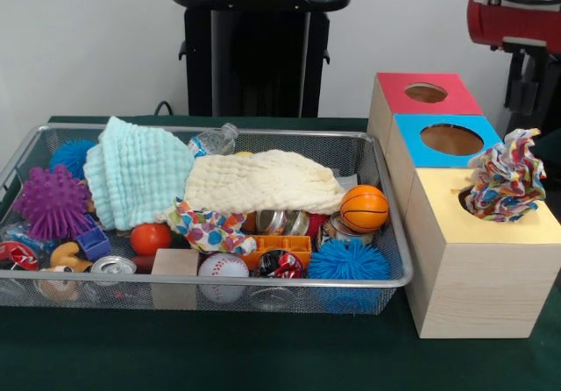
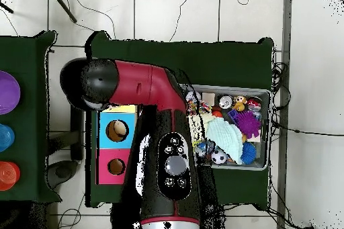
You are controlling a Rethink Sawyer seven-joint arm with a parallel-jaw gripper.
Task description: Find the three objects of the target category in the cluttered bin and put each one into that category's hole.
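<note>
The wire mesh bin (image 1: 263, 282) stands on the left and holds mixed clutter; it also shows in the overhead view (image 2: 267, 127). One white dotted fabric piece (image 1: 506, 177) sits bunched in the round hole of the yellow-topped box (image 1: 491, 226), most of it sticking up above the top. A second dotted piece (image 1: 207, 230) lies in the bin's front middle, under the edge of the cream-yellow towel (image 1: 263, 183). I see no third piece. The arm's red and black end (image 1: 524, 23) hangs at the top right, above and behind the yellow box. I cannot tell its gripper's state.
The blue-topped box (image 1: 449, 139) and the red-topped box (image 1: 426, 94) stand behind the yellow one. The bin also holds a mint-green towel (image 1: 136, 170), an orange ball (image 1: 363, 208), a purple spiky ball (image 1: 51, 202), a baseball (image 1: 223, 266), cans and blocks. In the overhead view the arm (image 2: 168, 139) covers the yellow box.
</note>
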